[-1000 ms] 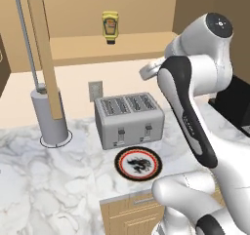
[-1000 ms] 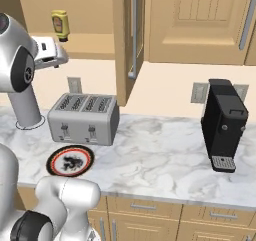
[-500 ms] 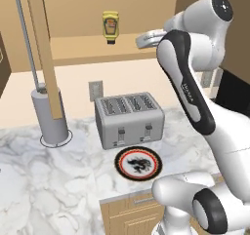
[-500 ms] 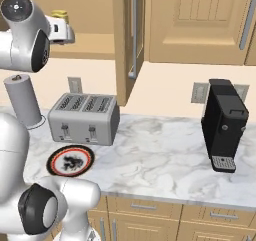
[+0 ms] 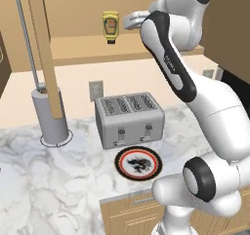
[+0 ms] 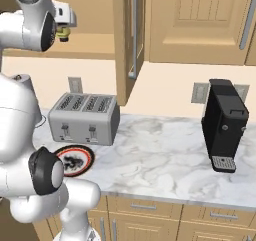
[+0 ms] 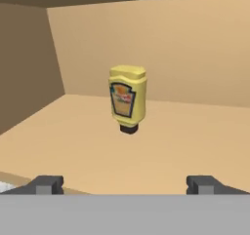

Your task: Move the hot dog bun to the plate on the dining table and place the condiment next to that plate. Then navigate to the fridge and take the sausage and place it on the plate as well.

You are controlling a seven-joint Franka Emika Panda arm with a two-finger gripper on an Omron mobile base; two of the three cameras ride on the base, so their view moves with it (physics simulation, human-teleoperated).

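The condiment (image 7: 128, 98), a yellow squeeze bottle with a red-and-yellow label, stands cap down on the tan shelf (image 7: 161, 146) of an open wall cabinet. In the left base view the condiment (image 5: 111, 28) is just left of my raised gripper (image 5: 125, 21). In the hand view my gripper (image 7: 126, 185) faces the bottle from a short way off. It is open, its fingertips (image 7: 49, 184) wide apart with nothing between them. The hot dog bun, the plate, the dining table, the fridge and the sausage are out of view.
On the marble counter (image 5: 58, 190) below stand a silver toaster (image 5: 128, 118), a small white plate with a red-black rim (image 5: 138, 163) and a paper towel holder (image 5: 49, 114). The open cabinet door (image 5: 41, 44) hangs left of the shelf. A black coffee machine (image 6: 225, 125) stands at the right.
The arm has lifted the hand from above the toaster's height up to the shelf and toward the bottle. The gripper has stayed open.
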